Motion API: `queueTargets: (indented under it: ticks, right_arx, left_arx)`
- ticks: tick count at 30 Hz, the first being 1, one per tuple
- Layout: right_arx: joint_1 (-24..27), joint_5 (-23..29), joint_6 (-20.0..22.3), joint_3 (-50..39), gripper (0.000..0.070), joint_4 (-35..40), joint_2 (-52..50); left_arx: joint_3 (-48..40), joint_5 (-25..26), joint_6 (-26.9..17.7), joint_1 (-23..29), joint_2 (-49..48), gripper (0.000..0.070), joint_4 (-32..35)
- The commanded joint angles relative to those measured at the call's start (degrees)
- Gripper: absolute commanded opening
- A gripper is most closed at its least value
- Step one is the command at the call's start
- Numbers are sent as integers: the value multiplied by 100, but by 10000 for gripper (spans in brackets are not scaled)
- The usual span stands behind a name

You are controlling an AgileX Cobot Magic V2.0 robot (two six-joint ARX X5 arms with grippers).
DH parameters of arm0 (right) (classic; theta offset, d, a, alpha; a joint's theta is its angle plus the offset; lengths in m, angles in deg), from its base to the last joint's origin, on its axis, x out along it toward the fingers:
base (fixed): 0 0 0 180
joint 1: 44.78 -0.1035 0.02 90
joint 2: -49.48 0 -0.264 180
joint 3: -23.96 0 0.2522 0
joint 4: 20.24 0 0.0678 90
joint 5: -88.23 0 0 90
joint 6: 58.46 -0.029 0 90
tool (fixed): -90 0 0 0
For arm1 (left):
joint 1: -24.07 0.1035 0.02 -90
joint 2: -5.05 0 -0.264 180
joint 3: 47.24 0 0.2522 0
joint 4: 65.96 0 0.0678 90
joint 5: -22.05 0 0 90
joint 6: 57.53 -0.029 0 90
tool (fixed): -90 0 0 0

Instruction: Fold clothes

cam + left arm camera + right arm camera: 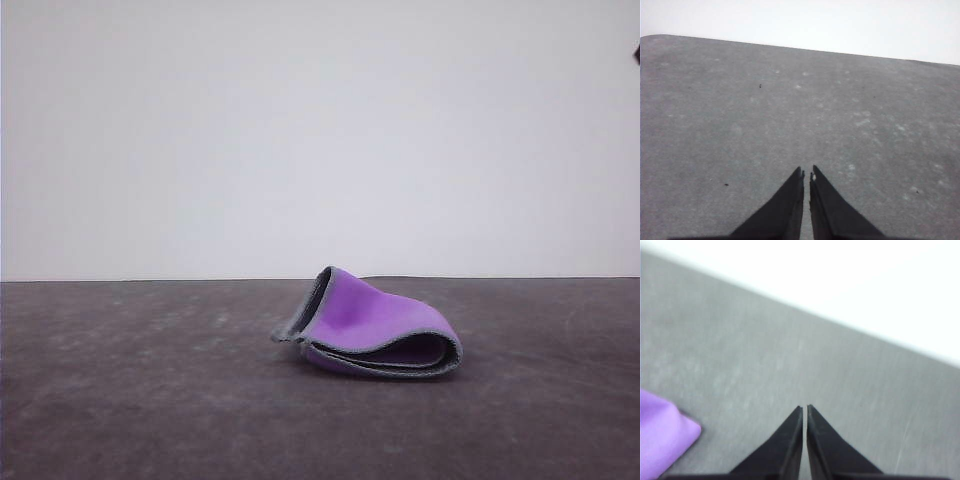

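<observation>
On the dark grey table (120,400), slightly right of centre, the clothes (375,325) are seen folded, purple face outward. Left gripper (806,174) and right gripper (805,407) are held closed, apparently empty, above the tabletop.

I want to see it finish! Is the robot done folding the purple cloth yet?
Looks nearly done: the cloth lies doubled over on the table, purple side out, layers stacked. Nothing is in hand: the left gripper and right gripper are shut, holding nothing. Perhaps flattening the puffy fold remains.
</observation>
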Motion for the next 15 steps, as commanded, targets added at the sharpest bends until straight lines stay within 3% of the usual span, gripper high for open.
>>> queueTargets:
  ticks: [1, 7, 15]
  right_arx:
    - [-11, 4, -4, -634, 7, 212, -552]
    - [-1, 25, -67, -1927, 7, 270, -1854]
    - [326, 19, -361, -2917, 7, 174, -3425]
  left_arx:
    - [-111, -20, 2, 0, -7, 6, -42]
    - [-111, -20, 1, 0, -7, 6, -42]
    - [-111, -20, 1, 0, -7, 6, -43]
